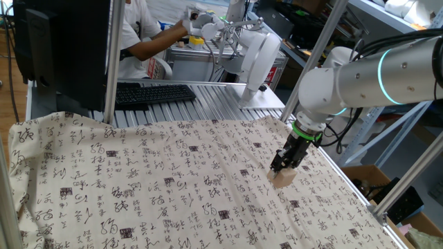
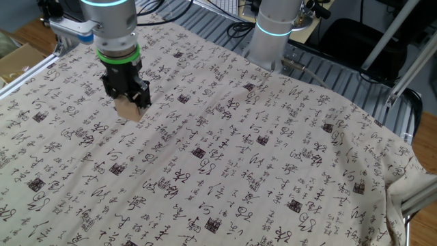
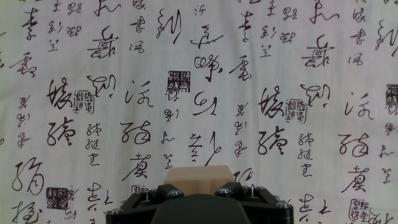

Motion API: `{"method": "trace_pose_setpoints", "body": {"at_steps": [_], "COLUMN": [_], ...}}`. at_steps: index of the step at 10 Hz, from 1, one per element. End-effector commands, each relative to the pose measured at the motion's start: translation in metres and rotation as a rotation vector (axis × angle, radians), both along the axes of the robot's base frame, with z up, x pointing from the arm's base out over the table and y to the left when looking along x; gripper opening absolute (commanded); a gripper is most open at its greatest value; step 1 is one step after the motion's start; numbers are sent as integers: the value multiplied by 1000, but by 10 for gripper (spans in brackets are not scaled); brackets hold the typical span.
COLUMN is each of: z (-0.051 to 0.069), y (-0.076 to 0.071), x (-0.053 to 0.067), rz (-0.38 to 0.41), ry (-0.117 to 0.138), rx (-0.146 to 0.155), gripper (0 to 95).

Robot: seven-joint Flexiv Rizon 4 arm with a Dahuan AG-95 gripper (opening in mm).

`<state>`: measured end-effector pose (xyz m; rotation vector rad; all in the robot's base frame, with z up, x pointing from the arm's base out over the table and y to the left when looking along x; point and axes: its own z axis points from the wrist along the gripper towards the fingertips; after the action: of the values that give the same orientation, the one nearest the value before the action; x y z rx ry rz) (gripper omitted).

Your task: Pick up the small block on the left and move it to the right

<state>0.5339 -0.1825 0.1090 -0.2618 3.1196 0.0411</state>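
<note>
Hand view: hand (image 3: pixel 198 198) pinches the block (image 3: pixel 196 181) between its fingers, block poking out ahead of the black fingertips, calligraphy cloth (image 3: pixel 186 81) below. One fixed view: block (image 1: pixel 282 179) in the hand (image 1: pixel 284 169), over the cloth (image 1: pixel 159 187) on the tabletop, height and contact unclear. Keyboard (image 1: pixel 154 93) and a person (image 1: pixel 149 34) behind. The other fixed view: block (image 2: pixel 128 108) under the hand (image 2: pixel 127 96).

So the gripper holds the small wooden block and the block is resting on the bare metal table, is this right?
Not quite. The gripper does hold the small block, but beneath it lies the calligraphy-printed cloth, not bare metal. Both fixed views show this; whether the block touches the cloth is unclear.
</note>
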Motion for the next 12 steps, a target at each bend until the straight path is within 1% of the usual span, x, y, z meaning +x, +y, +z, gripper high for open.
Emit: {"method": "trace_pose_setpoints", "body": {"at_steps": [1, 2, 5, 6, 7, 9, 11, 12], "z": [0, 0, 0, -1, -1, -1, -1, -1], "y": [0, 0, 0, 1, 1, 1, 1, 1], "x": [0, 0, 0, 0, 0, 0, 0, 0], "rz": [7, 3, -2, -18, -55, -119, -157, -162], "ry": [-1, 2, 3, 9, 19, 30, 30, 30], "rx": [0, 5, 3, 4, 4, -1, 3, -1], "gripper": [0, 0, 0, 0, 0, 0, 0, 0]}}
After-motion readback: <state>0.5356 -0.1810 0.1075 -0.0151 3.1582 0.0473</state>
